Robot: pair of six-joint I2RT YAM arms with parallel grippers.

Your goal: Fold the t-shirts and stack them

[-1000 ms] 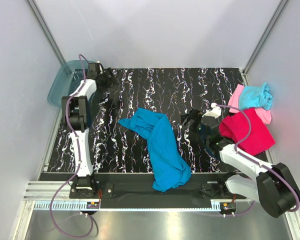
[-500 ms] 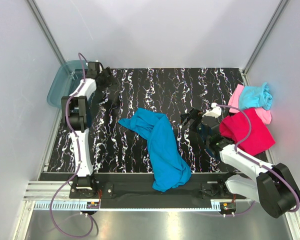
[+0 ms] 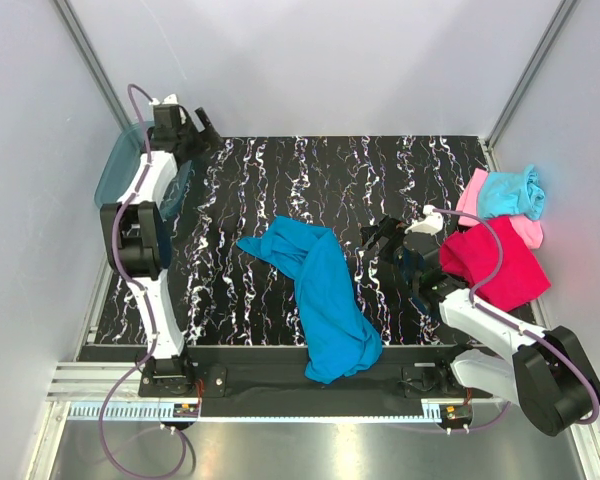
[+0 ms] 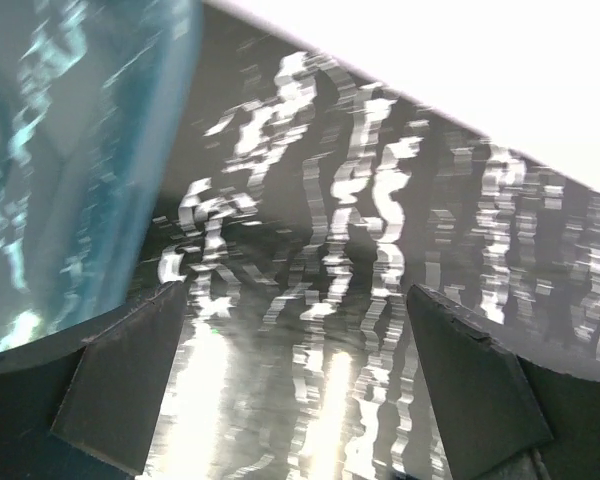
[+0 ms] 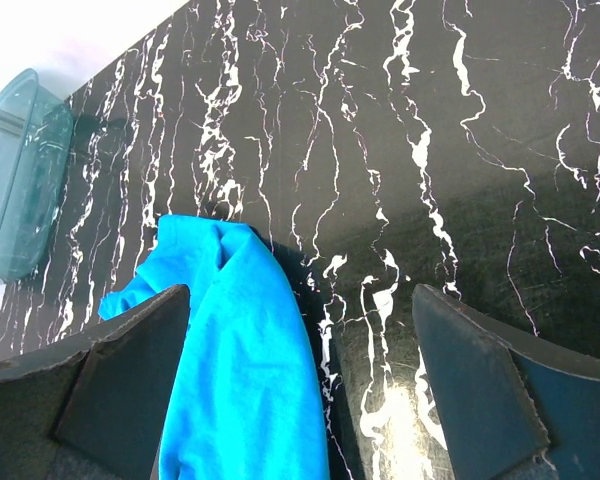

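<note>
Barely beginning, nothing folded.
Leaving blue shirt (image 3: 322, 290) crumpled on table (image 3: 280, 180), other shirts (image 3: 495, 265) heaped aside; raising left gripper (image 4: 298, 295), right gripper (image 5: 300, 290) agape, empty.

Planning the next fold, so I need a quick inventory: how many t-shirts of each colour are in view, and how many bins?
Blue t-shirt: 1
Magenta-red t-shirt: 1
Light pink t-shirt: 1
Light aqua t-shirt: 1
Teal plastic bin: 1
Total: 5
</note>
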